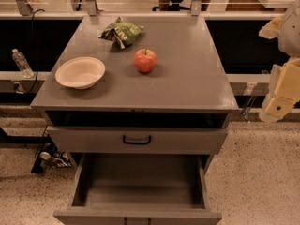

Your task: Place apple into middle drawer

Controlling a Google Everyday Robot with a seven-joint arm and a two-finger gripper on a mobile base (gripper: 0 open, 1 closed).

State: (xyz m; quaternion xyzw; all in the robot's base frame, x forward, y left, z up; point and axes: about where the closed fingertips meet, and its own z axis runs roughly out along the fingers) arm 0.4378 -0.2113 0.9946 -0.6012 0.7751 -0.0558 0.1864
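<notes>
The red-orange apple (145,60) stands on the grey cabinet top (187,78), near the middle. The middle drawer (93,140) shows as a wide grey front with a black loop handle (137,139), below a dark gap under the top. My gripper (280,100) is the pale yellowish part at the right edge of the camera view, beside the cabinet's right side and level with its front edge. It is well apart from the apple and holds nothing that I can see.
A cream bowl (80,72) sits at the left of the top. A green snack bag (121,32) lies at the back. The bottom drawer (138,182) is pulled far out and looks empty. A water bottle (22,63) stands at far left.
</notes>
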